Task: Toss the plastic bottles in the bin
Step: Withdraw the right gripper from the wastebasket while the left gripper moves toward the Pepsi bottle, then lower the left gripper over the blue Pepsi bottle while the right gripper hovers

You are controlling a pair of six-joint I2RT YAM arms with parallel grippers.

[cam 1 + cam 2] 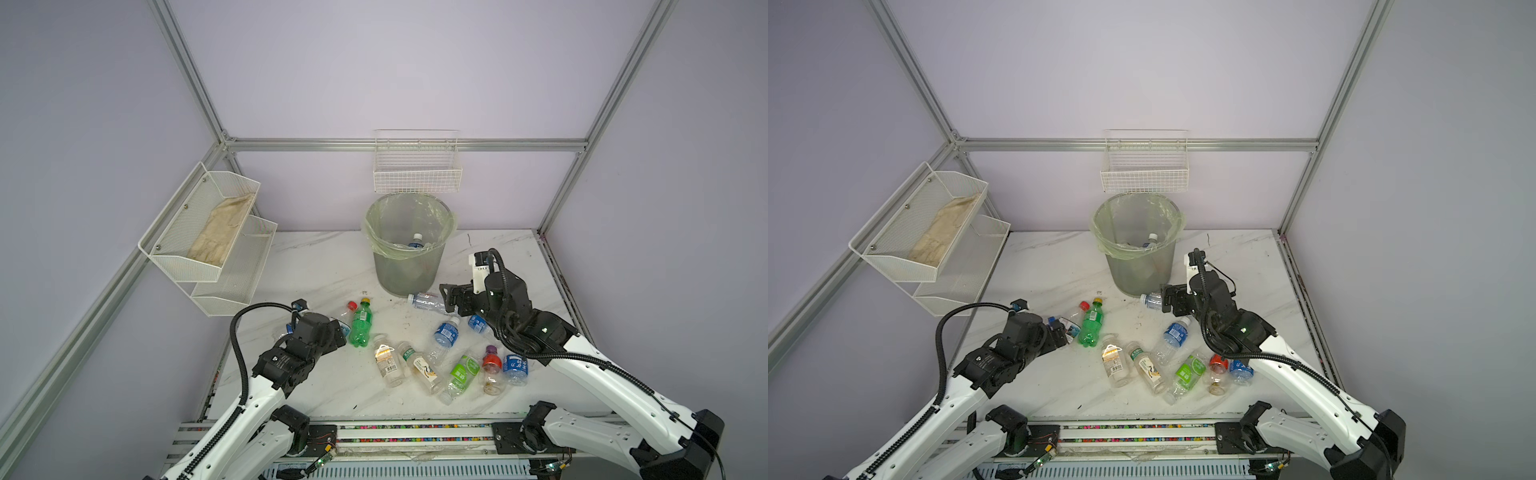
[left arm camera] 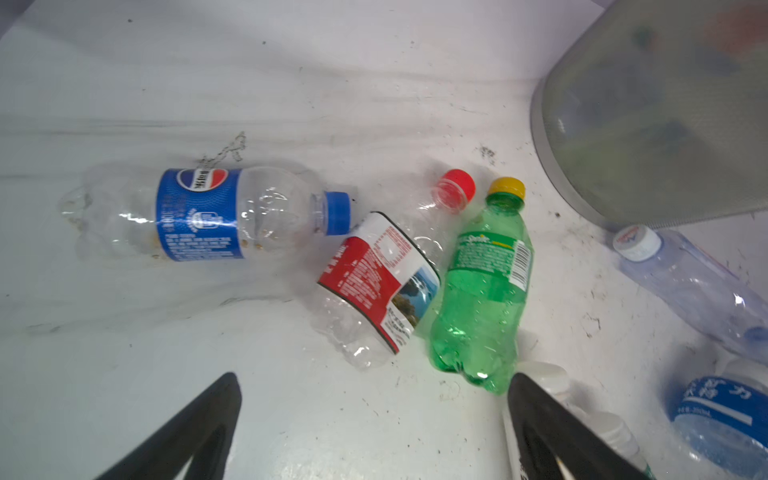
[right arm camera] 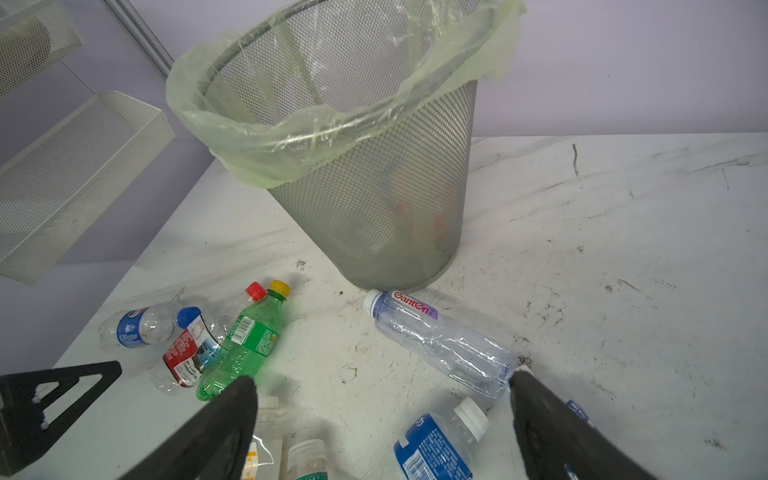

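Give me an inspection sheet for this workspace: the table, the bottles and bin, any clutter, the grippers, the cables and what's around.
Surface: white marbled table, scuffed with dark marks.
Job's things: bin upright at the back, one bottle visible inside; about a dozen loose bottles lying on the table.
Clutter: nothing seen.
Grippers: left gripper open, empty, facing a red-label bottle; right gripper open, empty, facing a clear bottle at the bin's foot.
Cables: left hose and right hose, black, looping off the arms.
Surroundings: wire basket on the back wall; mesh shelf on the left, holding a cloth.
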